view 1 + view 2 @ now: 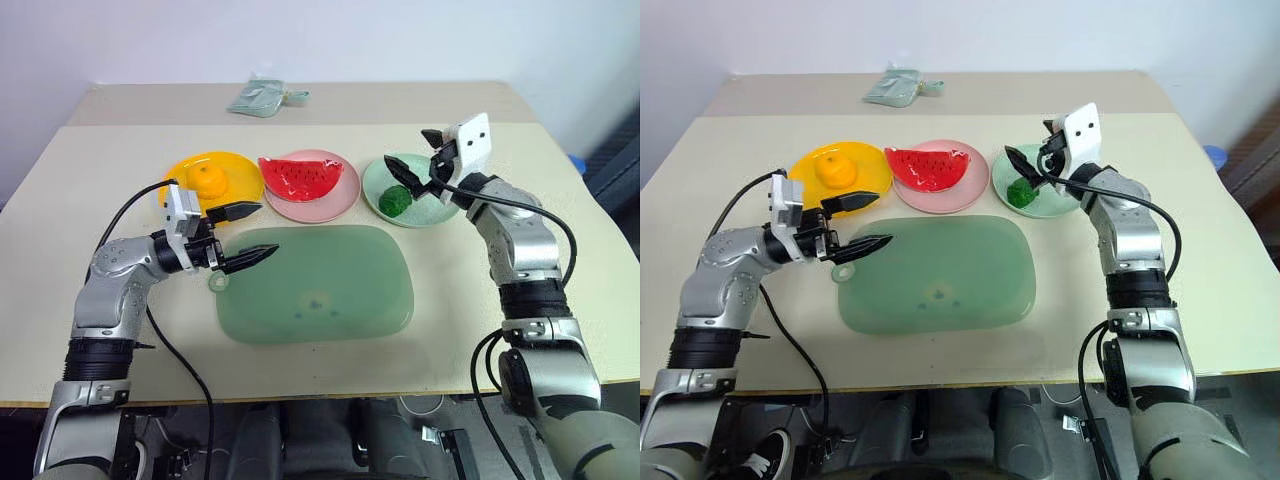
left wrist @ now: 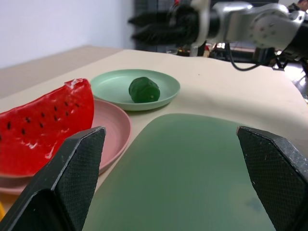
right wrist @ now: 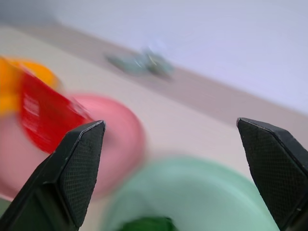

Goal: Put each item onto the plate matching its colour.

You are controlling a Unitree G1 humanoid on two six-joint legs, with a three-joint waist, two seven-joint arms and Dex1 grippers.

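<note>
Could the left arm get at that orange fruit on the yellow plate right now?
Probably yes. The left gripper is open beside the yellow plate, and nothing stands between it and the tangerine.

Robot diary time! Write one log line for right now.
tangerine: on yellow plate | watermelon slice: on pink plate | green vegetable: on mint plate | left gripper: open, empty | right gripper: open, empty

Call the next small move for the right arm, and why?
Probably pull the right tool back toward the robot, clear of the mint plate. It is open and empty above that plate, the green vegetable lies on it, the watermelon slice on the pink plate, the tangerine on the yellow plate.
</note>
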